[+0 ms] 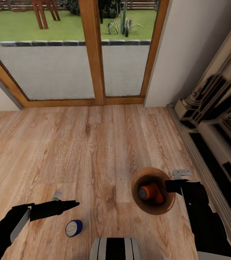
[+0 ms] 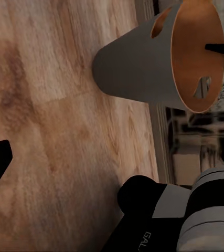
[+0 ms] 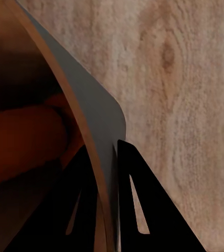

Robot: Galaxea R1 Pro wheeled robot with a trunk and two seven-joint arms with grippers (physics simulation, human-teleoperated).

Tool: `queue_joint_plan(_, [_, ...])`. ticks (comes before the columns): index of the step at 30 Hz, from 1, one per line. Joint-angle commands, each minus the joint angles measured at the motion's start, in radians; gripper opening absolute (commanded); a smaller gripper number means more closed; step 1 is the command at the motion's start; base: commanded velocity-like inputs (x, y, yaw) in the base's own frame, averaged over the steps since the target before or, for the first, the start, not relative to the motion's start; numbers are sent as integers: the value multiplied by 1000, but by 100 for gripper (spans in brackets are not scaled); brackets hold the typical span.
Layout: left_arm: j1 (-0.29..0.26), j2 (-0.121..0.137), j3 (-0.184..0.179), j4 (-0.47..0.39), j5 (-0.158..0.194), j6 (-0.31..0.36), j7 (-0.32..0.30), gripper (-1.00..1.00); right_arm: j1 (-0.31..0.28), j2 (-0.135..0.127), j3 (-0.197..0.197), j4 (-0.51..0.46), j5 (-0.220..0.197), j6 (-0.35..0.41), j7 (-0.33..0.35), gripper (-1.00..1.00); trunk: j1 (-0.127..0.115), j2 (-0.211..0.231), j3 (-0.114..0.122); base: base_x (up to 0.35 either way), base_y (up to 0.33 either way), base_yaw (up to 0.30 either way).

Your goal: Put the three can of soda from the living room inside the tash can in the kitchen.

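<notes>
While pinched at its rim by the right tool (image 1: 170, 185), tash can (image 1: 139, 202) with orange soda can (image 1: 151, 193) inside.

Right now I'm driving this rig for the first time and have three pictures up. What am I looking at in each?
The big picture looks down from the robot's head at a wood floor. A brown trash can is held up there with an orange can lying inside; a blue can lies on the floor near the base. The black left end effector points right, past the blue can, holding nothing. The other two pictures come from cameras on the wrists. The right end effector is clamped on the bin's wall, one finger inside, one outside.
</notes>
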Motion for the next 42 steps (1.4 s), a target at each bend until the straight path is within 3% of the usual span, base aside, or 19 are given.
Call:
queue_joint_plan(1, [6,0,1,3,6,-1,-6,100,0,1,0,0,-6,1,6,-100,0,0,0,0,0,0])
queue_joint_plan(4, [14,0,1,7,22,-6,-23,100,0,1,0,0,1,1,11,-100,0,0,0,0,0,0])
queue_joint_plan(18, [15,0,0,7,20,-7,-101,100,0,1,0,0,22,1,30,-100,0,0,0,0,0,0])
queue_joint_plan(19, [15,0,0,7,20,-7,-123,100,0,1,0,0,-56,1,30,-100,0,0,0,0,0,0])
queue_joint_plan(42, [15,4,0,7,16,-7,-121,100,0,2,0,0,-56,1,30,-100,0,0,0,-94,-77,0])
